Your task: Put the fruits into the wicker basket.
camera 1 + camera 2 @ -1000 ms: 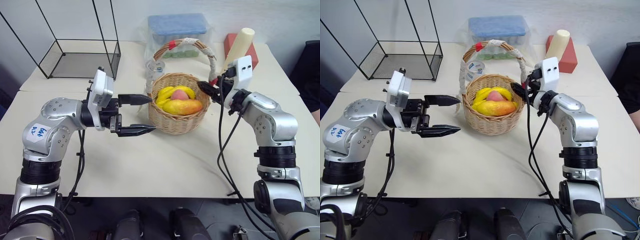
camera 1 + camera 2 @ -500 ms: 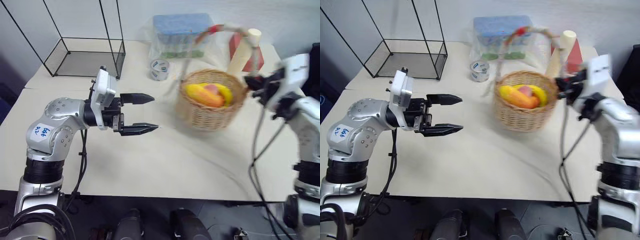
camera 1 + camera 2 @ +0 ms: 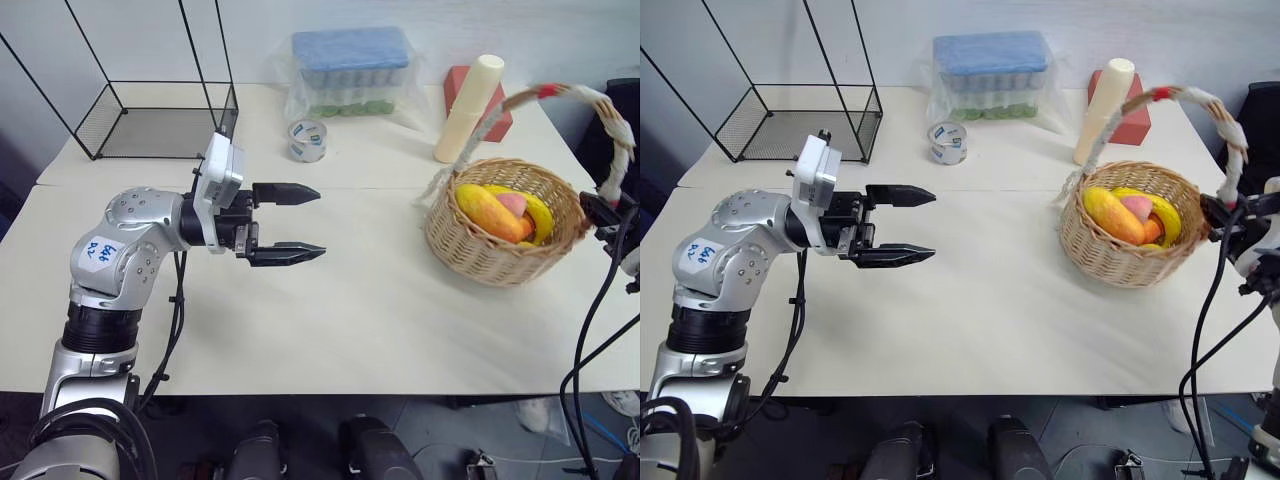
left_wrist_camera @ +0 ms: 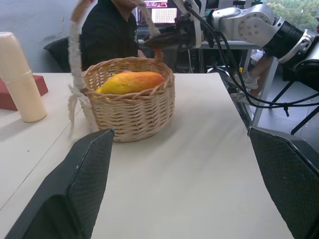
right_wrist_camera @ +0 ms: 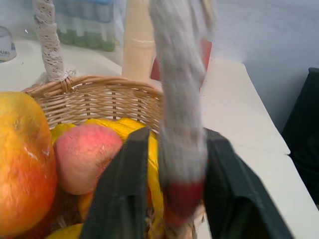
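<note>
- A blue-and-white sticker on my left arm carries handwriting too small for me to read.
- The tape roll (image 3: pixel 307 140) on the bench (image 3: pixel 360 300) has print on its face that I cannot make out either.
- My left end effector (image 3: pixel 300 222) hangs released over the bench, its two black fingers spread wide with nothing between them.
- My right end effector (image 5: pixel 169 199) sits at the basket's far-right side, fingers on either side of the base of the wicker basket's handle (image 5: pixel 177 99); it looks clenched on the handle, though the handle is blurred there.
- In the head views that end effector is mostly cut off at the picture's edge.
- The wicker basket (image 3: pixel 490 255) sits tilted at the right side of the bench, near the cream cylinder (image 3: pixel 465 95) and the red block (image 3: pixel 462 85).
- The fruits lie inside it: longer mango (image 3: pixel 485 210), peach (image 3: pixel 513 203), and a yellow fruit (image 3: pixel 540 215) partly hidden behind them.
- A person in dark clothing (image 4: pixel 112 35) shows behind the basket, cut off.
- The wrapped blue-lidded box (image 3: pixel 350 65) holds green things I cannot identify.
</note>
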